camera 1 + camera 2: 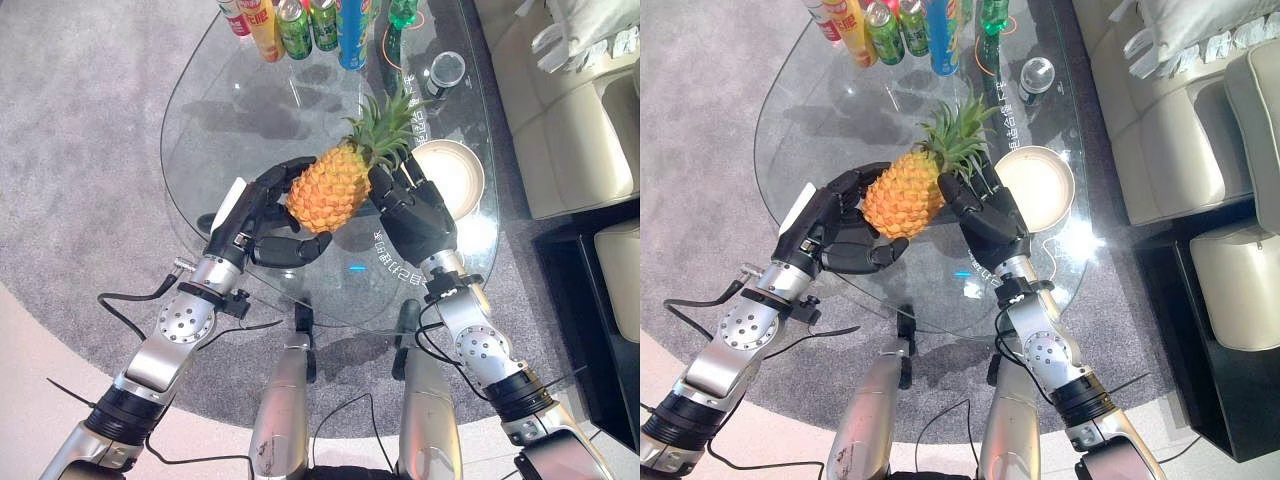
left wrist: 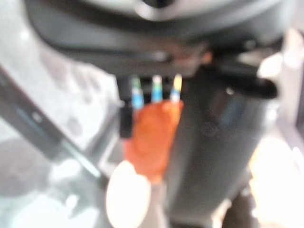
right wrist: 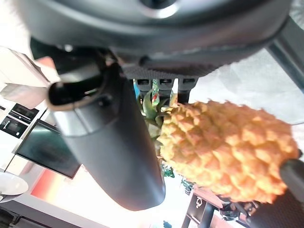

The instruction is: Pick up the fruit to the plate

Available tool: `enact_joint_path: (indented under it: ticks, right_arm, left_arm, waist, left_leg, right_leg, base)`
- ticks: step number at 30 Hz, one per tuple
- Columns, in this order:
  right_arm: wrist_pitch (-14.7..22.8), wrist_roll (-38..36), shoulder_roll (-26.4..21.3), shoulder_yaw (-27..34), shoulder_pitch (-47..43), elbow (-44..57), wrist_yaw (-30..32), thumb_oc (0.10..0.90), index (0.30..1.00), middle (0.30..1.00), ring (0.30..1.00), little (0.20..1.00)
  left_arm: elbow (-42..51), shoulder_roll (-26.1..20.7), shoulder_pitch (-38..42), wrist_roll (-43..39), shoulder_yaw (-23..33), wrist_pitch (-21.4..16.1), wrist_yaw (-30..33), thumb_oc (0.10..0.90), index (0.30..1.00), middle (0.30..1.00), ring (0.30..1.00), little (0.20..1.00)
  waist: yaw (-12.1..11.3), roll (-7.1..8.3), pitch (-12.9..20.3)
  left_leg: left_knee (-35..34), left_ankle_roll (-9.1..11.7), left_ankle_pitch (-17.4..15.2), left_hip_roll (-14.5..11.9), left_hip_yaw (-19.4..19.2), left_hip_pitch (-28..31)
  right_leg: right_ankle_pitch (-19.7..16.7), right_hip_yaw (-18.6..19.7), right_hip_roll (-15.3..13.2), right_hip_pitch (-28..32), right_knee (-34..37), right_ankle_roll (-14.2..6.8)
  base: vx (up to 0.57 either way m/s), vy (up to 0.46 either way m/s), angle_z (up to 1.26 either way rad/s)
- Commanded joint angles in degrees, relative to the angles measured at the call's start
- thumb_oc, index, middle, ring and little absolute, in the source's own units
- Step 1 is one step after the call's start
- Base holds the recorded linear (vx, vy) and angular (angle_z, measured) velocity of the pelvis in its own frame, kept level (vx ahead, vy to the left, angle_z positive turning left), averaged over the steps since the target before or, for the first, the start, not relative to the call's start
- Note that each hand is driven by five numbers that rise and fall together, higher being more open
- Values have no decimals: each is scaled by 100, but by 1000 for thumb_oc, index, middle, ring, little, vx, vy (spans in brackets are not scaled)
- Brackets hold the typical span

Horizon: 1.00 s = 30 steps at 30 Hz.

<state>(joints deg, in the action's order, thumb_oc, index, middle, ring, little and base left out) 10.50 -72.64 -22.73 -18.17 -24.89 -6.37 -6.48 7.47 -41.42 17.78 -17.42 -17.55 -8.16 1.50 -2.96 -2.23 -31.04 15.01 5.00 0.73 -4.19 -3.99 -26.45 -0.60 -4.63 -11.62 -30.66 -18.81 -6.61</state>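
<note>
A yellow-orange pineapple [image 1: 330,190] with a green crown is held above the glass table [image 1: 225,110], lying tilted with the crown pointing away from me. My left hand [image 1: 255,215] curls round its lower left side, thumb beneath. My right hand [image 1: 415,215] is open at the right side near the crown. In the right wrist view the pineapple [image 3: 228,147] lies against the thumb [image 3: 109,142]. The white plate [image 1: 455,175] is empty on the table just right of the pineapple, behind my right hand.
Several drink cans and bottles [image 1: 295,25] stand along the table's far edge. A small round tin [image 1: 445,70] sits beyond the plate. A beige sofa [image 1: 570,100] and a dark low cabinet [image 1: 600,300] stand to the right. Grey carpet surrounds the table.
</note>
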Motion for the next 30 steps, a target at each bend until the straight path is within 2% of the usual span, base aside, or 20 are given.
enact_joint_path:
  ticks: [1,7,12,20,27,28,29,30]
  right_arm:
    - [524,-83,-11,231,-675,567,-404,800,900,900,900,900]
    - [603,-271,-104,328,-759,351,-416,800,900,900,900,900]
    - [612,-471,-232,358,-894,88,-429,800,900,900,900,900]
    - [631,-704,-294,282,-1025,-184,-491,800,900,900,900,900]
    - [657,-761,-268,278,-1051,-192,-526,800,900,900,900,900]
    - [675,-749,-261,269,-1056,-180,-527,375,535,535,535,475]
    - [693,-743,-259,264,-1062,-176,-541,136,331,331,331,236]
    - [703,-744,-259,264,-1067,-168,-550,100,300,300,300,200]
  left_arm:
    - [903,-133,480,-289,-57,-579,-374,100,300,300,300,200]
    - [871,-243,548,-436,-180,-553,-782,100,300,300,300,200]
    - [973,-340,720,-621,-451,-507,-1463,100,300,300,300,200]
    - [910,-403,1013,-706,-818,-418,-1525,100,300,300,300,200]
    - [890,-397,1051,-729,-905,-372,-1436,100,300,300,300,200]
    - [893,-391,1047,-732,-908,-362,-1429,100,300,300,300,200]
    - [889,-389,1039,-738,-902,-359,-1430,100,300,300,300,200]
    - [883,-397,1036,-748,-901,-364,-1429,100,300,300,300,200]
  waist:
    - [151,-123,125]
    - [169,-168,125]
    - [195,-224,125]
    - [232,-261,125]
    - [238,-276,125]
    - [236,-279,125]
    - [234,-282,125]
    - [233,-284,125]
  left_leg:
    - [533,-438,-591,927,-373,-203]
    - [533,-445,-605,933,-386,-215]
    - [533,-446,-608,934,-417,-245]
    - [514,-462,-602,949,-427,-268]
    - [472,-462,-574,964,-409,-283]
    - [467,-462,-572,964,-407,-285]
    - [460,-462,-570,964,-404,-282]
    - [454,-462,-568,964,-402,-280]
  right_leg:
    - [271,-612,623,378,273,290]
    - [257,-586,608,346,273,280]
    - [231,-559,583,298,284,268]
    - [207,-517,585,256,302,261]
    - [180,-504,590,245,348,255]
    - [178,-505,590,239,349,255]
    - [178,-503,592,238,351,255]
    - [178,-502,592,240,357,256]
  base:
    - [0,0,0]
    - [1,5,0]
    - [0,7,0]
    - [0,0,0]
    - [0,0,0]
    - [0,0,0]
    - [0,0,0]
    - [0,0,0]
